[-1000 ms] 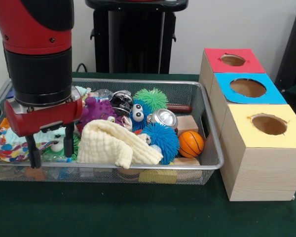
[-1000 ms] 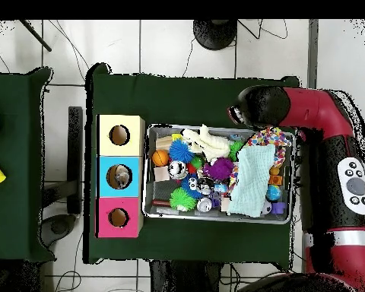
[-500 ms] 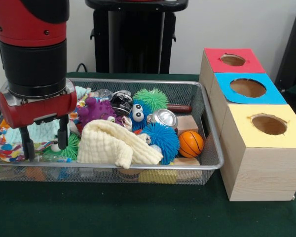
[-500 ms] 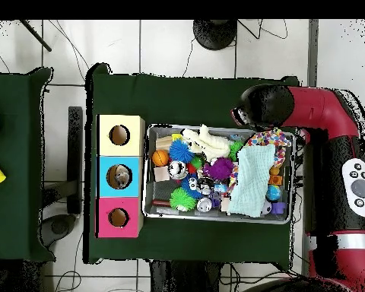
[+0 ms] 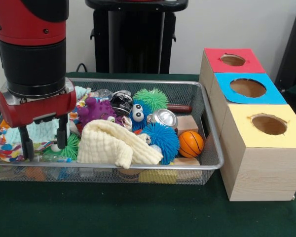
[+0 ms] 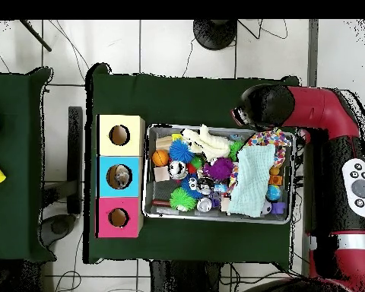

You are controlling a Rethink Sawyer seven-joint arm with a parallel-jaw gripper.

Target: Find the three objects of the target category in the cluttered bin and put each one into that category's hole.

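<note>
Hand: hand (image 5: 43, 137) hangs over the left end of the wire bin (image 5: 211, 148), its two black fingers (image 5: 25, 144) set apart and holding nothing, tips down among the clutter.
Under the hand: patterned cloth (image 5: 5, 144) and a pale teal cloth (image 5: 39, 132), with a small green spiky toy (image 5: 69, 145) just beside the right finger; all soft and light, likely to bunch or drag if pinched.
Cream cloth: folded cream cloth (image 5: 116, 143) lies right of the hand against the bin's front wall, limp and covering whatever is under it; best taken by a raised fold.
Purple toy: purple rubbery figure (image 5: 95, 109) behind the cream cloth, squashy, should grip well across its body.
Blue spiky balls: blue spiky ball (image 5: 161, 139) right of the cream cloth, light and springy; close on the core, not the spines.
Metal can: shiny can (image 5: 164, 118) behind that ball, stiff, smooth, probably slippery.
Basketball: small orange ball (image 5: 191, 143) near the bin's right wall, round and apt to roll.
Holes: yellow box (image 5: 266, 153), blue box (image 5: 227, 96) and red box (image 5: 214, 61) stand right of the bin on the worktop (image 5: 138, 212).
Target category: cannot tell which.
</note>
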